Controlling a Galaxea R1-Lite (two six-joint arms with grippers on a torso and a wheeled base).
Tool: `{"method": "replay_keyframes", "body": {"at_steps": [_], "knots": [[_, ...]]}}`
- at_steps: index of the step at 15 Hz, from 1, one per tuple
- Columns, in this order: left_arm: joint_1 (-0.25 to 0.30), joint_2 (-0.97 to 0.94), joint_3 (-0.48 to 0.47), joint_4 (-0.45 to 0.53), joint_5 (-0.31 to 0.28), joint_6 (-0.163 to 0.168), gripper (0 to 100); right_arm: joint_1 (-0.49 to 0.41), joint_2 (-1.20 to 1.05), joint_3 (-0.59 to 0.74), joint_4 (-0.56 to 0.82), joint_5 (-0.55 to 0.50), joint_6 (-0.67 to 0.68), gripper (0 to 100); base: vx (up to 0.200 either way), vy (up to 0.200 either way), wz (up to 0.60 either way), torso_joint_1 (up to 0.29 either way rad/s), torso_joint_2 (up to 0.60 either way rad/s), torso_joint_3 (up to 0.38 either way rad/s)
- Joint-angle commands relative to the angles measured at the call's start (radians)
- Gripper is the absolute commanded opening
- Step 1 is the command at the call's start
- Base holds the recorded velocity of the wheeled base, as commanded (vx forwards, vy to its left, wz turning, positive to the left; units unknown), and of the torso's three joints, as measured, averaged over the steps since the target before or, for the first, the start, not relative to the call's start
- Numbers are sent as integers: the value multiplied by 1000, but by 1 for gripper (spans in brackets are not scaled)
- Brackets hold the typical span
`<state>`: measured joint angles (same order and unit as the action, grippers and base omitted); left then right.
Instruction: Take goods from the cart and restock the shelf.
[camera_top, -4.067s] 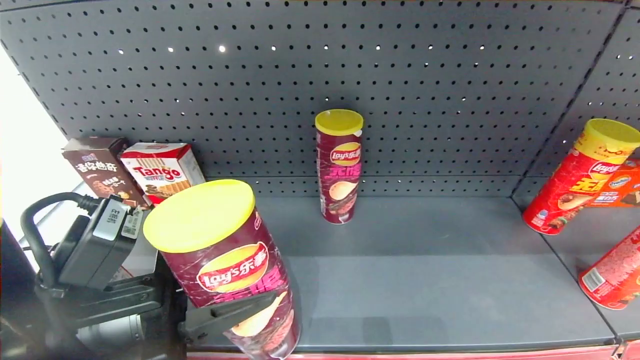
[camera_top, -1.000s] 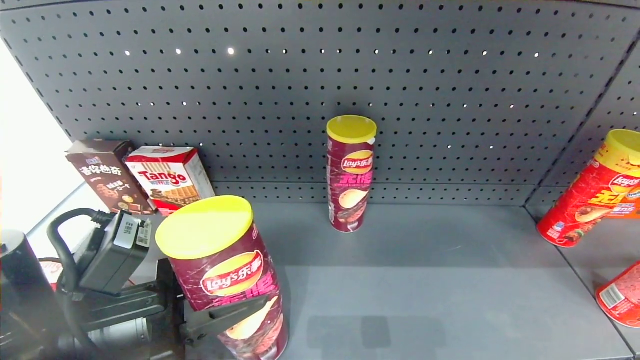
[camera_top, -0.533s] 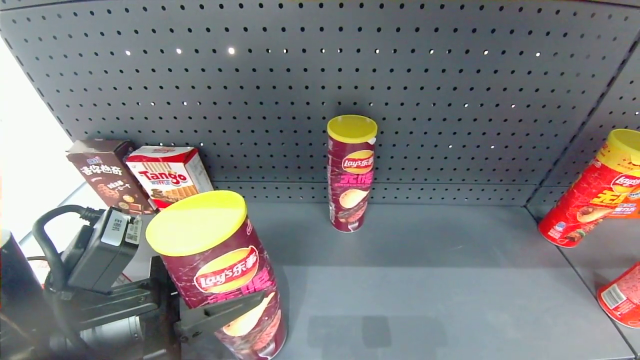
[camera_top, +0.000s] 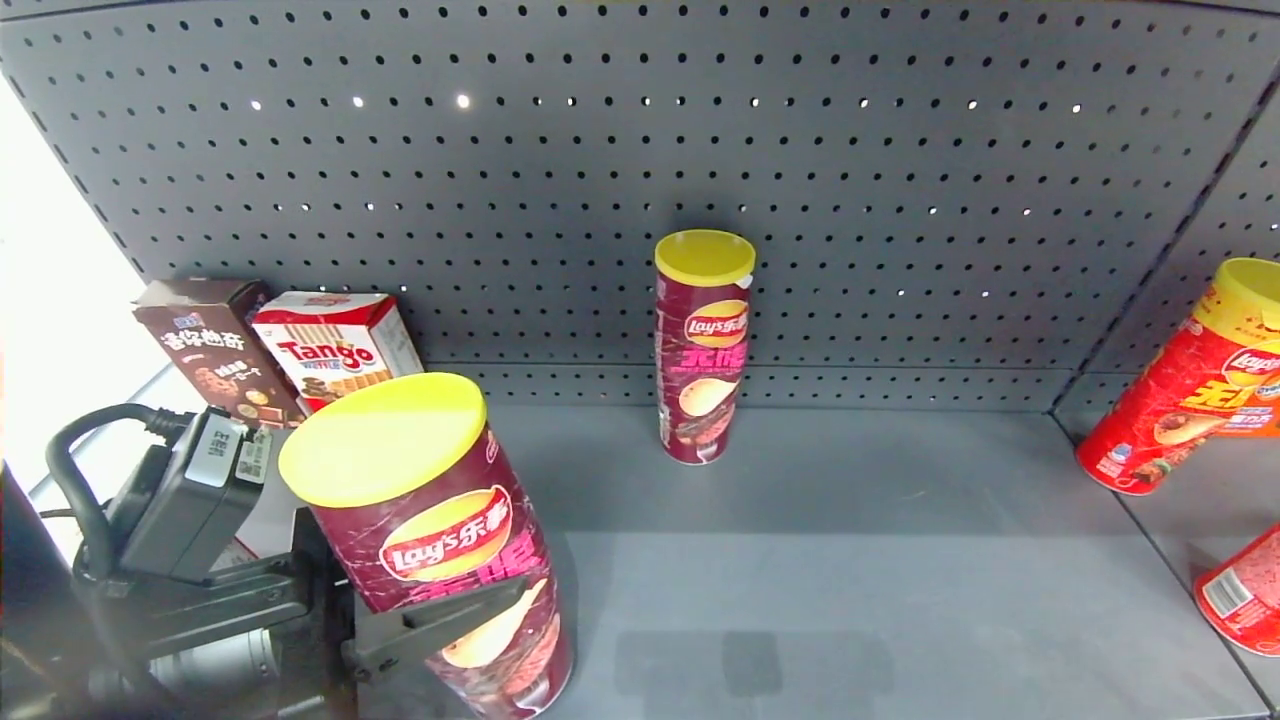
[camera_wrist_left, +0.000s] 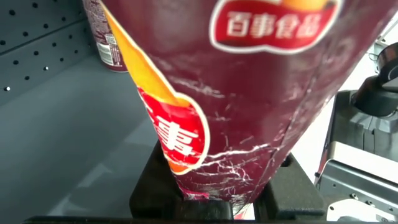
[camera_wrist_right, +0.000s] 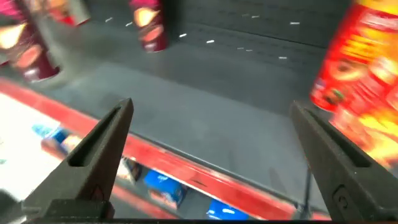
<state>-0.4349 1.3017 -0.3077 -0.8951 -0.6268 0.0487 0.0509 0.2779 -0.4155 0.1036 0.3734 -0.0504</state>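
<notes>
Grey shelf (camera_top: 850, 560), pegboard back (camera_top: 850, 200) (perforated); held can (camera_top: 440, 550) near front left.

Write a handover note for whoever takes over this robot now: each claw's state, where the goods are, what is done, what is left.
Left claw: shut on the held maroon can, which is tilted over the front left of the shelf; I cannot tell whether it touches.
Right claw: open, empty, before the shelf's front edge.
Second maroon can: upright at the back, by the pegboard. Two boxes at back left, red cans on the right.
Done: one maroon can shelved, another brought to the shelf.
Left: set the held can upright, probably near its match, release, fetch more.
</notes>
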Motion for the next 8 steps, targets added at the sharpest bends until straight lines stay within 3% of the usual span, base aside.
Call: {"method": "replay_keyframes", "body": {"at_steps": [1, 4, 8], "knots": [[-1, 1, -2, -1, -1, 0, 0, 7, 138, -55, 2, 70, -22, 100, 0, 0, 0, 0, 0, 0], [-1, 1, -4, -2, -1, 2, 0, 15, 264, -106, -1, 136, -78, 100, 0, 0, 0, 0, 0, 0], [-10, -16, -10, 1, 22, 2, 0, 138, 426, -147, -35, 116, -128, 100, 0, 0, 0, 0, 0, 0]]}}
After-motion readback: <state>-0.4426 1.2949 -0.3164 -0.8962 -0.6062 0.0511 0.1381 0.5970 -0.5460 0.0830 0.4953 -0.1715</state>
